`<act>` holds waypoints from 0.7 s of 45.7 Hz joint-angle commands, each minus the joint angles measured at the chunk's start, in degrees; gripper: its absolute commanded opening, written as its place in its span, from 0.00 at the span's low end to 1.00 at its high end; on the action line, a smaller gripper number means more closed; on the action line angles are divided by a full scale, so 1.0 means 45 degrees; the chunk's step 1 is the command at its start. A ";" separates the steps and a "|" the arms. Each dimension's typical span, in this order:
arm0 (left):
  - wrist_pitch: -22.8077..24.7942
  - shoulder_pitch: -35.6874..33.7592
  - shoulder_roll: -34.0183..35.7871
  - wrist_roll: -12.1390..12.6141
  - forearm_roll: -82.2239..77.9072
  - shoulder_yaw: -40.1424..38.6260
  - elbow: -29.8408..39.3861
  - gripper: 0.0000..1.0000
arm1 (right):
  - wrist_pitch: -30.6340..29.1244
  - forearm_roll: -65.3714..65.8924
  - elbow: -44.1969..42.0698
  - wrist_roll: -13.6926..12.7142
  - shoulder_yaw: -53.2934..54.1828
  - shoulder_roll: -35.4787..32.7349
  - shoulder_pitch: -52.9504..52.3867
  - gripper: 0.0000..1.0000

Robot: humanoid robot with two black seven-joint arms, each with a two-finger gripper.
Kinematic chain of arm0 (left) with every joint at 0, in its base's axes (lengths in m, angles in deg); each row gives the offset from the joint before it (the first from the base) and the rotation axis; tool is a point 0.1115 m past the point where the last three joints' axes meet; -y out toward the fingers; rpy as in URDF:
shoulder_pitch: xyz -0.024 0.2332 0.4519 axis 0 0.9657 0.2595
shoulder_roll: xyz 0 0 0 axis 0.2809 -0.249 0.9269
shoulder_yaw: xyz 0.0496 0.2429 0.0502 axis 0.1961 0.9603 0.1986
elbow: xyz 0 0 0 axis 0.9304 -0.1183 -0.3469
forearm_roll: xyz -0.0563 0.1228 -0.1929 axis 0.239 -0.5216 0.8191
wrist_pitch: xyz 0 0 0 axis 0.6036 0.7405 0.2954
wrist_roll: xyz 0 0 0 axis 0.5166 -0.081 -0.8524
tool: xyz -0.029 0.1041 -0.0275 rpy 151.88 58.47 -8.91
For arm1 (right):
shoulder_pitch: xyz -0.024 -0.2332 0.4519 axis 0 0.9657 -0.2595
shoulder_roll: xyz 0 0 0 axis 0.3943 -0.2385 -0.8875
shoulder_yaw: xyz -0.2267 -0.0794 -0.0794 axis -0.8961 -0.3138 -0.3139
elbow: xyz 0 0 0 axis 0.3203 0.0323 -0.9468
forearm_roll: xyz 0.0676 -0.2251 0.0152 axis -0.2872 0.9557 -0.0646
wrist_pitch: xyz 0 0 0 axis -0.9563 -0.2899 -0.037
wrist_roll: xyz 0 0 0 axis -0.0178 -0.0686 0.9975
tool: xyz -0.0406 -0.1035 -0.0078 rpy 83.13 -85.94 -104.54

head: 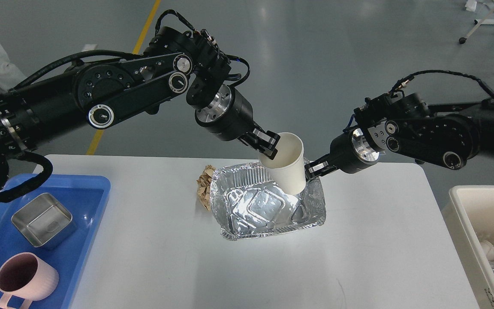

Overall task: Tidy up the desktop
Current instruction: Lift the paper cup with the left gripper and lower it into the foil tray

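At frame centre, the left gripper (267, 145) clamps the tilted paper cup's (287, 165) rim above the foil tray (268, 206); the right gripper (315, 168) grips the cup's side near the base.

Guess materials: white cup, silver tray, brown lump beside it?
White cup: likely paper, matte, thin rolled rim.
Silver tray: aluminium foil by the look, shiny, with crinkled walls and a ribbed rim.
Brown lump: probably crumpled kraft paper, dull and creased.

Worktop (384, 240) open on my right and front. Centre blocked: foil tray (268, 206), paper cup (287, 165) over it, crumpled paper (204, 186) touching tray's left edge. Blue tray (86, 214) takes the left corner.
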 commanded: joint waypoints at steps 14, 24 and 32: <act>-0.0001 0.0105 -0.0318 0.0295 -0.0340 0.0624 -0.0056 0.17 | -0.0097 -0.0060 0.0003 0.0000 0.0003 0.0087 -0.0086 0.00; -0.0001 0.0144 -0.0455 0.0432 -0.0320 0.0585 -0.0037 0.42 | -0.0156 -0.0080 0.0003 0.0000 0.0003 0.0087 -0.0203 0.00; -0.0386 0.0163 -0.0221 0.0374 -0.0262 0.0468 -0.0037 0.54 | -0.0156 -0.0080 0.0003 0.0020 0.0003 0.0068 -0.0183 0.00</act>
